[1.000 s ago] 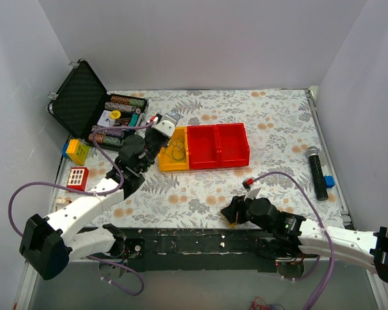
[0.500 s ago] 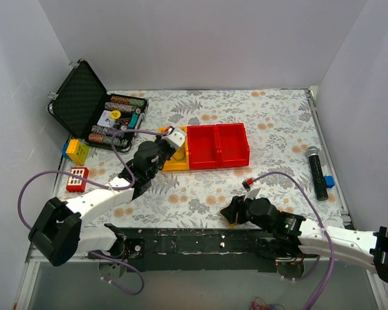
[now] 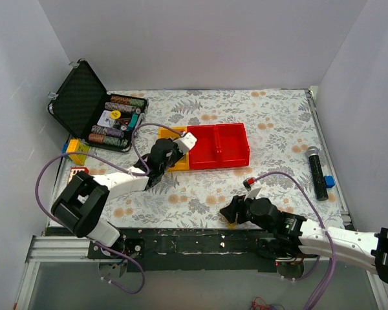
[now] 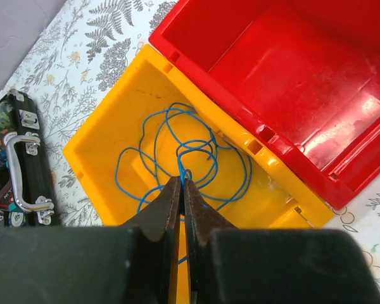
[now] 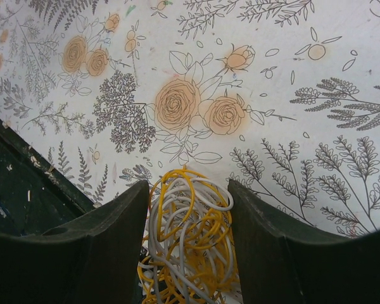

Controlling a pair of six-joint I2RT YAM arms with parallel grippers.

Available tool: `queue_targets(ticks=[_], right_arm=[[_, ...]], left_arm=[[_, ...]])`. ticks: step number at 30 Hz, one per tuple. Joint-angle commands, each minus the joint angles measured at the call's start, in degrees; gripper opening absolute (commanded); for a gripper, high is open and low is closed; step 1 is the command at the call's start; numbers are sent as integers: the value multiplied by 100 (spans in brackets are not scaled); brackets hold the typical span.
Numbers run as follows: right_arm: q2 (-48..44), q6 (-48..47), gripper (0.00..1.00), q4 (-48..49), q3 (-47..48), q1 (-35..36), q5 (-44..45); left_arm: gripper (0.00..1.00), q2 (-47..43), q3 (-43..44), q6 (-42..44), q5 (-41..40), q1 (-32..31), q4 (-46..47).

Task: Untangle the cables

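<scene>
A thin blue cable [image 4: 177, 136] lies looped in the yellow bin [image 4: 107, 126], and my left gripper [image 4: 182, 180] is shut on one strand of it. In the top view the left gripper [image 3: 185, 141] hangs over the yellow bin [image 3: 178, 164]. A tangled bundle of yellow and white cables [image 5: 187, 234] sits between the fingers of my right gripper [image 5: 189, 190], which is part open around it just above the floral table. In the top view the right gripper [image 3: 230, 212] is near the front edge of the table. No dark cable shows.
A red two-compartment bin [image 3: 218, 145] adjoins the yellow one on its right. An open black case of poker chips [image 3: 84, 103] stands at the back left. A yellow and blue toy block [image 3: 76, 151] lies at the left, and a microphone [image 3: 317, 171] at the right.
My left arm has swung right and down over the yellow bin, its gripper now low over it and shut on the blue cable. The right arm has not moved.
</scene>
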Motion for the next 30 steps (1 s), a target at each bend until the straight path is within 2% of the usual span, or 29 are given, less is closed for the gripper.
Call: queue_targets(ticks=[1,5,8,9,13,14,17,26,28,30], right_arm=[[-37,92,60,239,-527,35,19],[7,100,60,265,-501,26,19],[16,83,60,256,-483,26,11],[7,74,60,248,-474,26,11],[7,48,60,230,-439,26,2],[-2,22,60,230,-422,26,2],[25,-31,59,186,-369,26,-16],[-45,-137,59,125,-149,26,19],[-81,-137,59,125,-166,26,28],[-116,-146,59,160,-175,26,19]], left_arm=[[0,260,288,196,-22,39,25],[1,639,455,293,-215,39,-1],[7,762,604,294,-260,39,-124],[13,745,648,276,-260,47,-177],[52,535,763,241,-242,39,-494],[58,403,771,197,-233,39,-572],[68,8,780,39,-172,39,-801],[80,-1520,1044,-462,-15,39,-1689],[80,-1986,983,-480,694,30,-1916],[81,-2365,895,-471,2010,-5,-2468]])
